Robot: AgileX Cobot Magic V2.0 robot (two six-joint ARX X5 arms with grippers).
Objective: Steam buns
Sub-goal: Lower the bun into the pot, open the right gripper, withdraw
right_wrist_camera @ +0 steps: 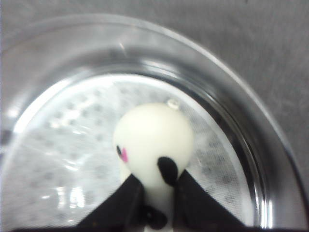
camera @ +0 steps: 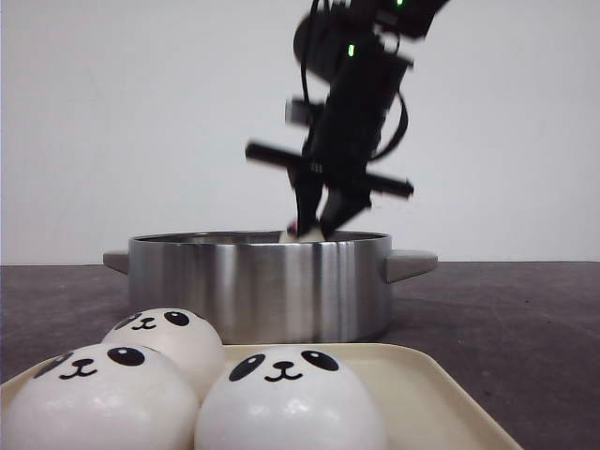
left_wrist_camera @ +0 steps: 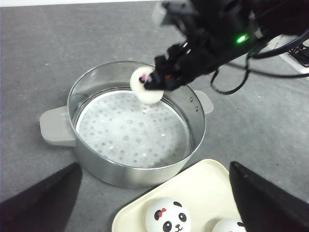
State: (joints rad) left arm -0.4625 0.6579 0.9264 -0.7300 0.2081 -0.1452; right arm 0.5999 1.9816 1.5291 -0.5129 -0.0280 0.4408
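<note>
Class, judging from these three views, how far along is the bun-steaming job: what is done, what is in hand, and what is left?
Done: nothing yet; the steamer pot's perforated liner holds no bun. In hand: the right gripper is shut on one bun over the pot. Left: three buns wait on the cream tray in the front view. The left gripper is open and empty.

Readable text: none in any view.
Buns (camera: pixel 291 403): printed panda faces only; no letters or numerals.
Pot (camera: pixel 258 286): bare brushed metal wall; no brand mark or label.
Tray (camera: pixel 441 394): plain cream rim; no marking.
Arm (camera: pixel 352 103): green indicator lights; no legible lettering.
</note>
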